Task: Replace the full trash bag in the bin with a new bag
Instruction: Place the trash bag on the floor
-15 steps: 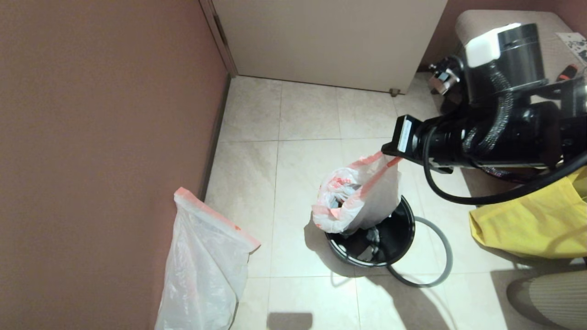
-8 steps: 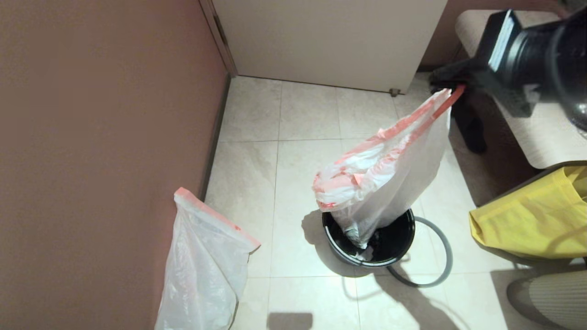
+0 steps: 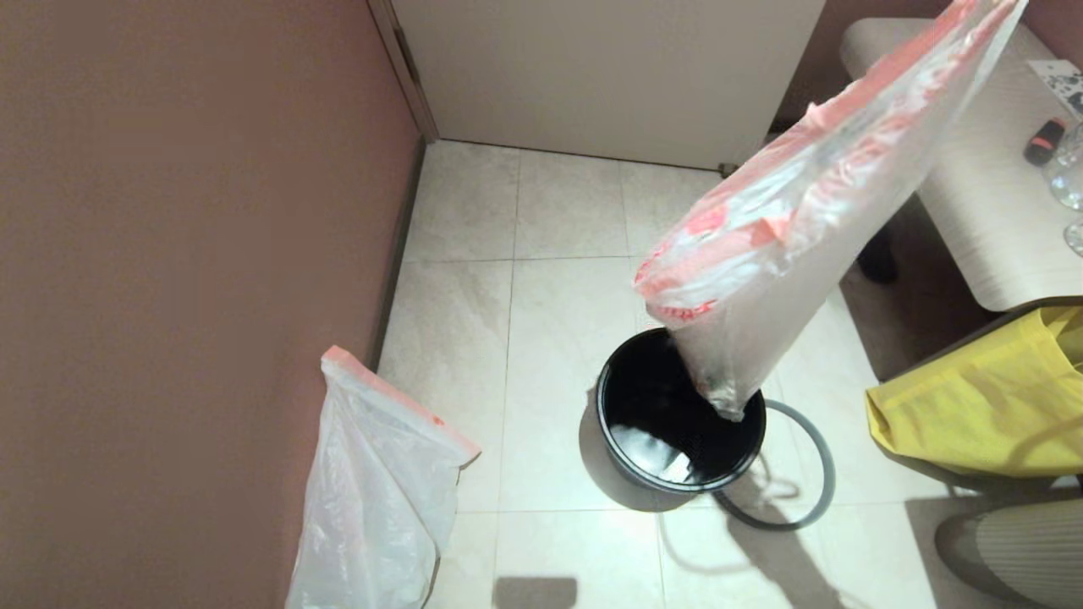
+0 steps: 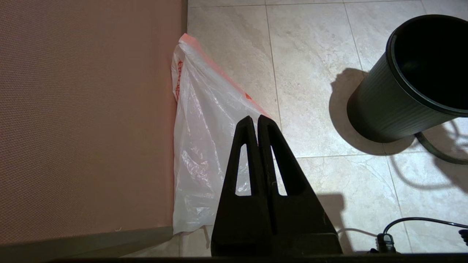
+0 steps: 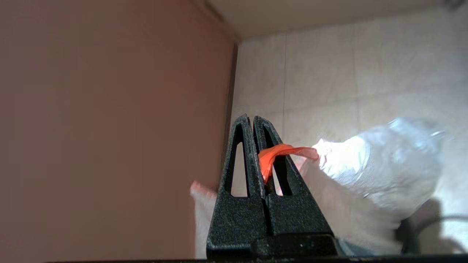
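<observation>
Nearest the robot, the left gripper (image 4: 257, 120) hangs parked low over the tiled floor (image 3: 558, 211), jaws pressed together on nothing. Just past its tips the new bag (image 3: 381, 491) slumps limp against the reddish wall (image 3: 186, 254), pink hem uppermost. A little farther out the bin (image 3: 677, 423) stands upright on the tiles, black inside and bare, its grey hoop rim (image 3: 812, 474) lying on the floor touching its right side. A yellow bag (image 3: 981, 406) sits off to the right. Above the bin, the full trash bag (image 3: 787, 262) hangs clear in the air, its lowest tip over the bin's right edge, stretched up to the right. The right gripper (image 5: 253, 122) has its jaws clamped on the orange-red drawstring (image 5: 281, 151). Beyond, a pale surface (image 3: 973, 211) stands by the white door (image 3: 609, 76).
</observation>
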Controlling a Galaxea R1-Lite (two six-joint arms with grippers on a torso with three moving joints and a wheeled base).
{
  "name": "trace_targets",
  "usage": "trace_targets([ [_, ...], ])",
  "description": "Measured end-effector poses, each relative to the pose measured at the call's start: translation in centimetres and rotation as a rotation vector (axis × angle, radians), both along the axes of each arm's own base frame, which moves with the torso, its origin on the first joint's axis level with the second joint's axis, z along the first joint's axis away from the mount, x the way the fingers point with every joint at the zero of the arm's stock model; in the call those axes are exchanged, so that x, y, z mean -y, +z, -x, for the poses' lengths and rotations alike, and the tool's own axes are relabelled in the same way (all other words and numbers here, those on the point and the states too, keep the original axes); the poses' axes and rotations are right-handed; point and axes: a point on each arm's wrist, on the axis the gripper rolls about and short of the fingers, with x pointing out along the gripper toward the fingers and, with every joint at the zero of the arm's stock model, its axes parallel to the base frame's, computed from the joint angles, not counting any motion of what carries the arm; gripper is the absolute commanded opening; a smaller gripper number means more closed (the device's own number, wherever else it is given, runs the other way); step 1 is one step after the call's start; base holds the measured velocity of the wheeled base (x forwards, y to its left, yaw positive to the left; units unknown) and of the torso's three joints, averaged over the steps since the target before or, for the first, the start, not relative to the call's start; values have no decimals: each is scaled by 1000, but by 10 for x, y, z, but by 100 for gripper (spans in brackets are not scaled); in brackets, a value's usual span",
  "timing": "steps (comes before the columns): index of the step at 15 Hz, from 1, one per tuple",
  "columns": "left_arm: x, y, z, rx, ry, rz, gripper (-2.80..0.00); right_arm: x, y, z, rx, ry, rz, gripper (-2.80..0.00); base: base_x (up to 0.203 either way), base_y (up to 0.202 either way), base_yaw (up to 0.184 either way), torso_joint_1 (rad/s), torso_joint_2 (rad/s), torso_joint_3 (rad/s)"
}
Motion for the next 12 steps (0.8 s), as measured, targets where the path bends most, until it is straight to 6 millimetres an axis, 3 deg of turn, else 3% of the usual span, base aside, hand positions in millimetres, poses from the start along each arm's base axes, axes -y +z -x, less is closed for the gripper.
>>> trace_targets([
  [2, 0, 0, 0, 0, 0, 0, -280, 15, 13, 6, 89, -74, 29, -280, 0, 0, 0, 0, 0, 0],
  [7, 0, 0, 0, 0, 0, 0, -280, 39, 26, 11, 192, -227, 62, -280, 0, 0, 0, 0, 0, 0],
  [10, 0, 0, 0, 0, 0, 0, -280, 51, 24, 1, 185, -317, 88, -280, 0, 0, 0, 0, 0, 0],
  [12, 0, 0, 0, 0, 0, -1, -280, 57, 15, -18, 140, -354, 116, -280, 0, 0, 0, 0, 0, 0],
])
